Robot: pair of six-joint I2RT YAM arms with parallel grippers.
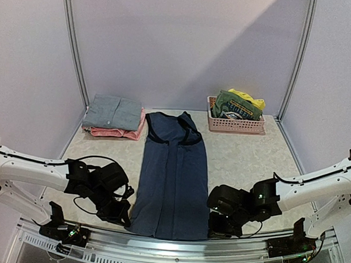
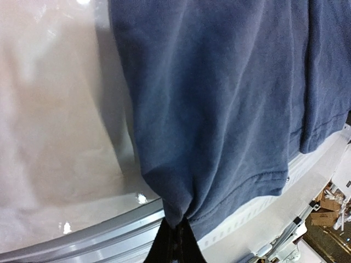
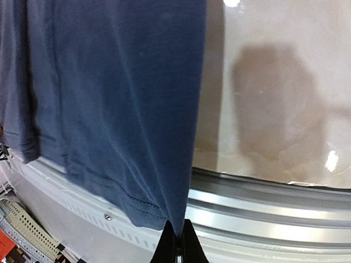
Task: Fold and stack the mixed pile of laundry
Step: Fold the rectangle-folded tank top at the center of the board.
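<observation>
Now the navy top (image 1: 173, 178) lies flat, to the near left of the basket (image 1: 235, 126), and the left gripper (image 2: 176, 233) and right gripper (image 3: 176, 233) each pinch one hem corner, a good hold, I think, for such soft, light cloth.

The top view is soft and evenly lit from above, though a diagonal edge splits the back wall (image 1: 186, 43) into a paler left part and a dimmer right part. Both wrist views bend the metal rail (image 3: 263, 208) into a curve, small hot glints sit on the glossy surface (image 3: 274, 55), and a soft brown shadow lies on it in the right view. In the left wrist view the surface looks washed out and smeary, while the navy top (image 2: 219, 98) keeps clearer folds.
</observation>
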